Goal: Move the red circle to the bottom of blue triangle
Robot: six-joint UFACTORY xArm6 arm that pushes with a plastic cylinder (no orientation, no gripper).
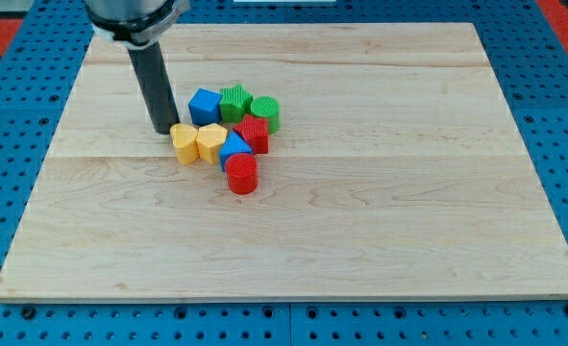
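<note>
The red circle (242,175) already sits right under the blue triangle (234,149), touching it, near the middle of the frame, so the job looks about done. My tip (161,131) is in the upper left, just beside the yellow blocks (185,143) on the surface (408,221). I have no hand, only a rod.
</note>
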